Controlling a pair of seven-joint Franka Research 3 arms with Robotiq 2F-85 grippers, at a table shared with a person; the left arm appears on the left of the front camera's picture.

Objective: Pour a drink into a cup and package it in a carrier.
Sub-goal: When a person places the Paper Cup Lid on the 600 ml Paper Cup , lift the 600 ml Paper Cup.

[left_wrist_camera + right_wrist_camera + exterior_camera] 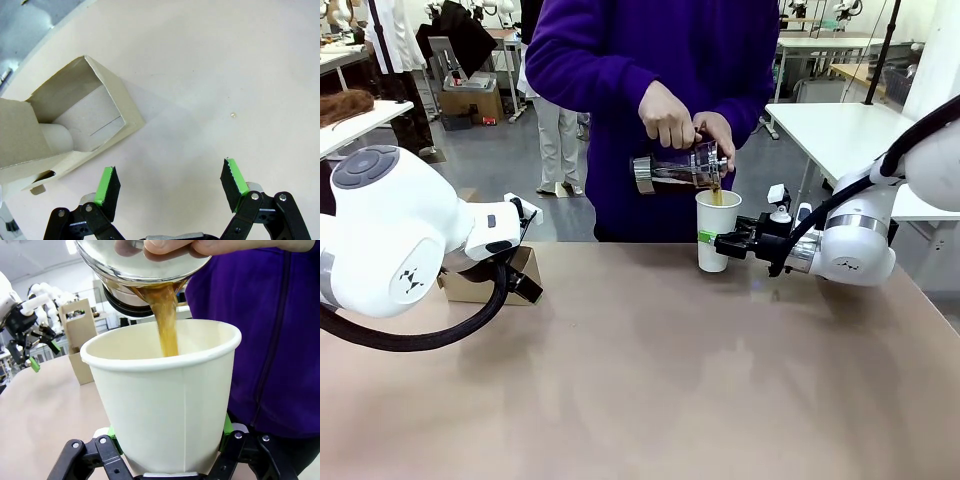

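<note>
Left arm (390,240), bulky and white, sits closest to the lens on the front view, parked over the brown cardboard carrier (470,288) at its end of the table (650,380). Across from it the right gripper (718,242) is clamped on the middle of the white paper cup (717,212), which appears to stand upright on the tabletop. Directly above that grip a person's hands (670,118) tip a glass pot (678,168), and a thin brown stream of drink (717,194) drops inside the rim. Left wrist view: left gripper (170,176) spread wide, nothing between its green pads (107,186), hovering above bare table. The carrier lies just ahead of the fingers and off to one side, mouth open, with a pale tube-like piece inside that I cannot identify. Right wrist view: cup wall pinched between both pads around the middle, rim round and undented, stream landing near the middle of the opening, fill level hidden by the wall. Judgement: pouring underway, packaging not yet begun. To do this step well the holding hand should be level and motionless, with pressure enough to stop sliding yet not enough to buckle paper. A tilt or jolt would send liquid over the rim toward the fingers. Wait for the stream to end and the pot to lift clear before any carry toward the carrier. Then go slow and upright.
</note>
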